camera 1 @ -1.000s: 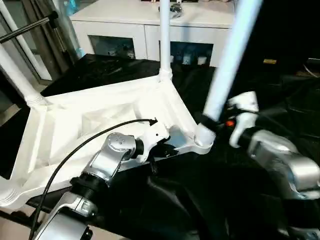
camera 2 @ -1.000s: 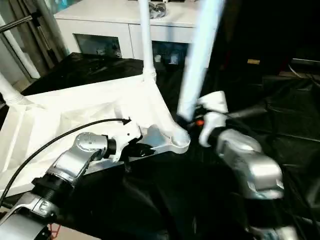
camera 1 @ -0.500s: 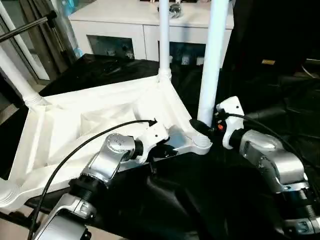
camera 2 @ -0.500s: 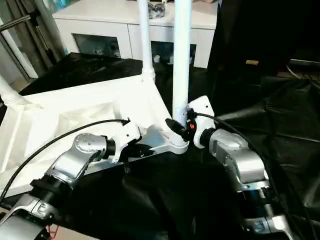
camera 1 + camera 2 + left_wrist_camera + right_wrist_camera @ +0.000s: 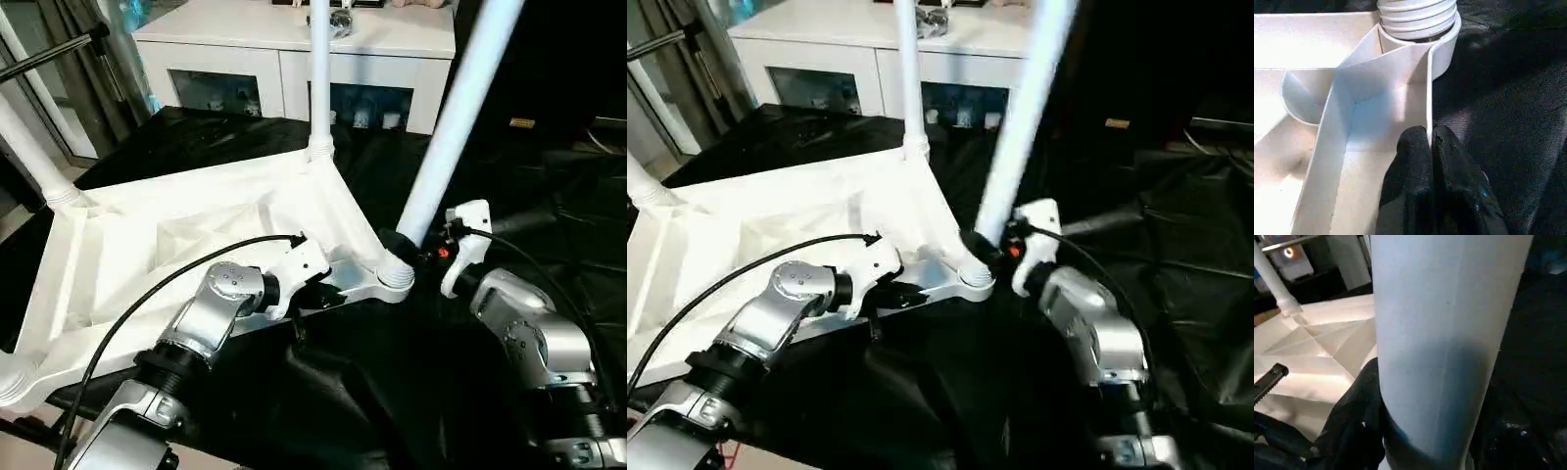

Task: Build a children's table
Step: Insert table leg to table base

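Left eye view: the white tabletop [image 5: 186, 235] lies upside down on a black cloth [image 5: 392, 392], ribs facing up. It has round sockets at the corners.

Legs: 4 can be counted. 1 leg [image 5: 318, 69] stands straight up in the far corner socket. 1 leg [image 5: 29, 147] sticks up from the far left corner & leans to the left. 1 leg [image 5: 15, 377] shows just a bit at the near left corner, by the pic's edge. The 4th leg [image 5: 451, 117] sits in the near right socket [image 5: 392, 279] & tilts to the right, not straight.

Grippers: 2. The right gripper [image 5: 407, 245] is wrapped around the bottom of the tilted leg, just above the socket, w/ a black finger on each side of the tube. In the right wrist view that leg [image 5: 1449, 333] is very close, and 1 black finger [image 5: 1359, 426] hugs its side.

The left gripper [image 5: 1430, 142] is clenched on the thin side wall of the tabletop, near that same socket. In the left wrist view its 2 black fingers [image 5: 1413, 156] pinch the wall, 1 inside & 1 outside. The screw rings of the leg end [image 5: 1418, 17] show in the socket just past them.

Behind the black cloth stands 1 white cabinet [image 5: 294, 49] w/ glass doors. 1 black cable [image 5: 176, 279] runs along the left arm.
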